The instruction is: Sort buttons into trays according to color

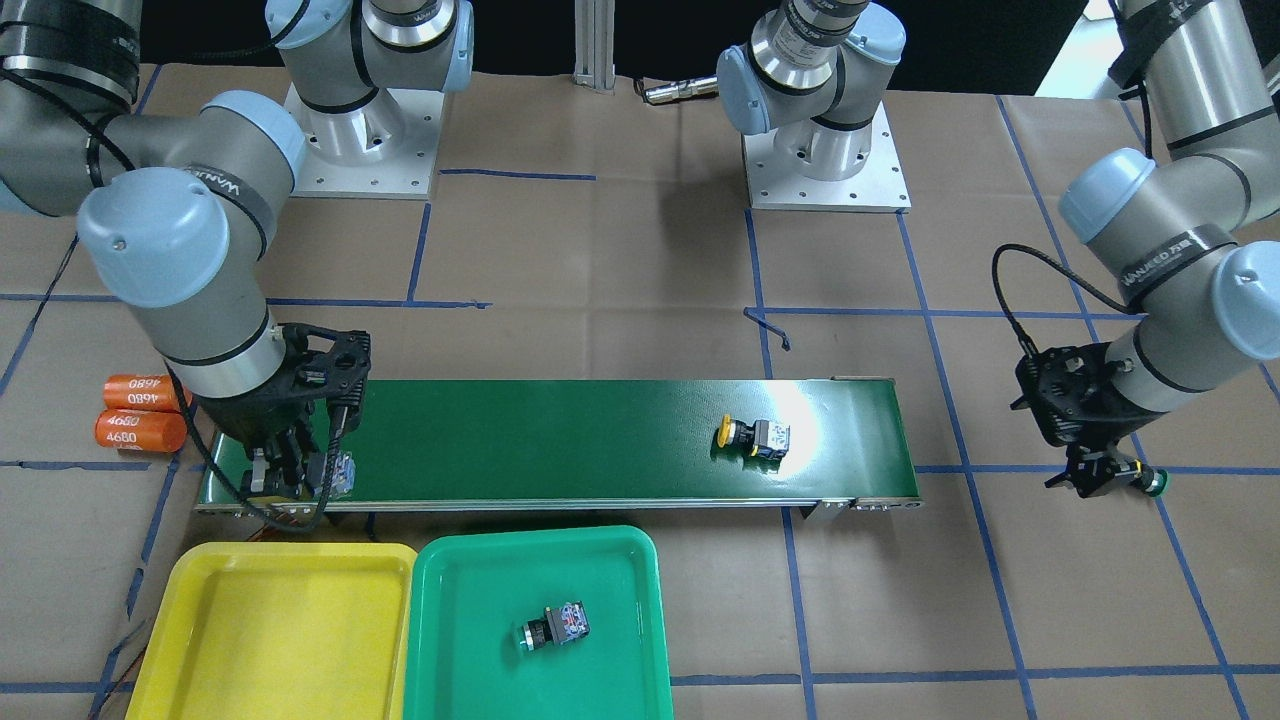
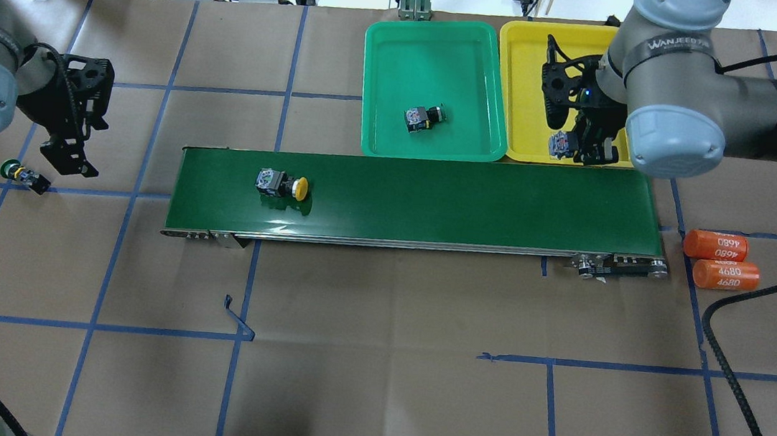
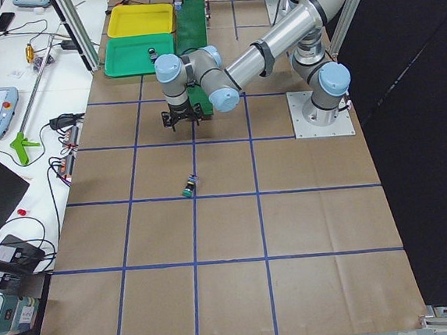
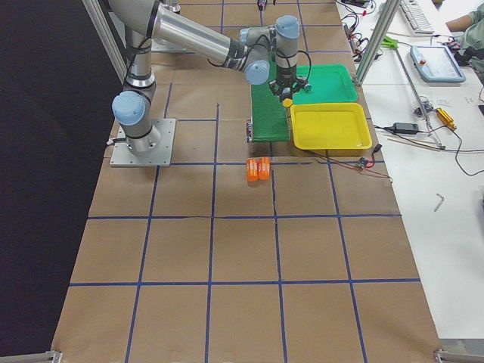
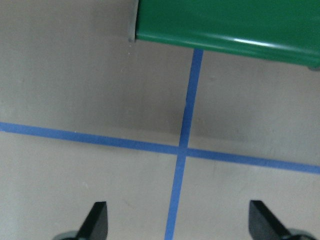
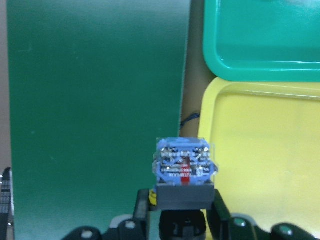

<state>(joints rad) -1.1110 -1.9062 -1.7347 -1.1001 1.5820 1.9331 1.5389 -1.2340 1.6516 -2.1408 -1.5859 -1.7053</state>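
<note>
My right gripper [image 2: 581,149] is shut on a button [image 2: 561,144] with a blue-grey body; it hangs over the belt's end beside the yellow tray [image 2: 525,81]. In the right wrist view this button [image 6: 182,172] shows a sliver of yellow cap and sits between the fingers [image 6: 220,212]. A yellow-capped button [image 2: 284,184] lies on the belt. A green-capped button [image 2: 422,117] lies in the green tray [image 2: 406,54]. Another green-capped button [image 2: 21,172] lies on the table beside my left gripper [image 2: 66,155], which is open and empty [image 5: 180,225].
The long dark green conveyor belt [image 2: 434,194] runs across the middle, with the two trays side by side along its far edge. Two orange cylinders marked 4680 [image 2: 716,260] lie off the belt's right end. Blue tape lines [image 5: 185,125] cross the brown table cover.
</note>
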